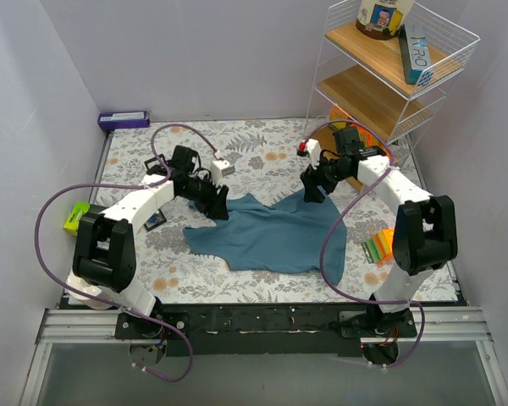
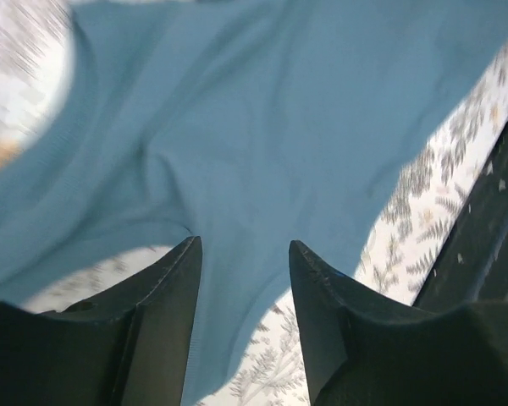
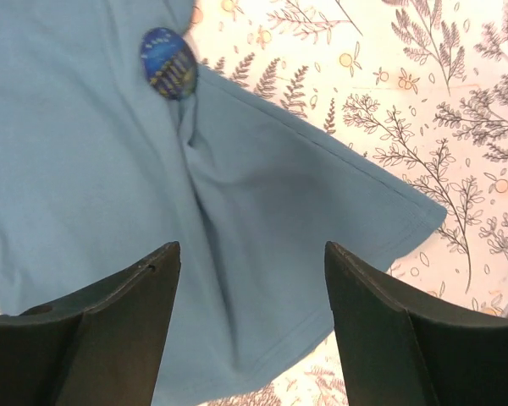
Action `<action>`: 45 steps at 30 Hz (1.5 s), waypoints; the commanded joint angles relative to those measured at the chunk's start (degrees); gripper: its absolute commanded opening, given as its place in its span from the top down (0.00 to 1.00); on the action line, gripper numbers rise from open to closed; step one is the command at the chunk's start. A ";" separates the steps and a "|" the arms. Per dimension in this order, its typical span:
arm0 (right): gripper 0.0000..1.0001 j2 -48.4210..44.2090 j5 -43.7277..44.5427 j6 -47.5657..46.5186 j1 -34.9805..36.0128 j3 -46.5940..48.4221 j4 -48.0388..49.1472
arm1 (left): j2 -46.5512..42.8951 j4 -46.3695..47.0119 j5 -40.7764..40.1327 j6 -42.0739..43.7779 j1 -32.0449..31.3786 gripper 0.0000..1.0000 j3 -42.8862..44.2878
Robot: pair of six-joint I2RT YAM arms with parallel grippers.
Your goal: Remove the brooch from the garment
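The garment (image 1: 271, 237) is a teal-blue shirt lying rumpled on the floral table cover. The brooch (image 3: 168, 63) shows in the right wrist view as a small oval pin, dark blue with yellow marks, fixed to the cloth (image 3: 85, 186) near a fold. My right gripper (image 3: 252, 245) hovers open over the shirt's hemmed edge, short of the brooch, at the shirt's upper right (image 1: 311, 194). My left gripper (image 2: 241, 244) is closing over the shirt's cloth (image 2: 262, 127), with fabric and table showing between its jaws; from above it sits at the shirt's upper left corner (image 1: 218, 207).
A white wire shelf (image 1: 389, 68) with boxes stands at the back right. A purple box (image 1: 124, 119) lies at the back left, a green item (image 1: 76, 217) at the left edge, and coloured pieces (image 1: 378, 247) at right.
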 commanded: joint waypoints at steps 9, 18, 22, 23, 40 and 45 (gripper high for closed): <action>0.31 19.38 9.18 -2.18 -0.13 11.85 2.26 | -1.64 -5.40 -22.13 2.42 -4.23 0.55 -19.48; 0.25 28.88 17.54 7.49 -3.73 18.44 8.06 | -4.98 -8.65 -27.07 1.45 -4.76 0.56 -25.38; 0.26 28.45 12.98 7.49 -3.38 21.08 6.40 | -6.12 -10.67 -23.67 3.82 -4.76 0.58 -23.63; 0.26 27.75 10.97 7.23 -2.60 21.69 5.96 | -6.21 -11.63 -22.16 4.52 -4.67 0.58 -22.49; 0.32 23.43 -5.31 -2.96 9.54 24.84 -0.72 | -1.99 1.27 -5.89 -12.60 -3.35 0.49 -2.09; 0.34 28.70 -6.98 -6.56 9.72 30.39 -3.45 | -2.69 1.19 -6.85 -12.70 -3.26 0.49 -1.82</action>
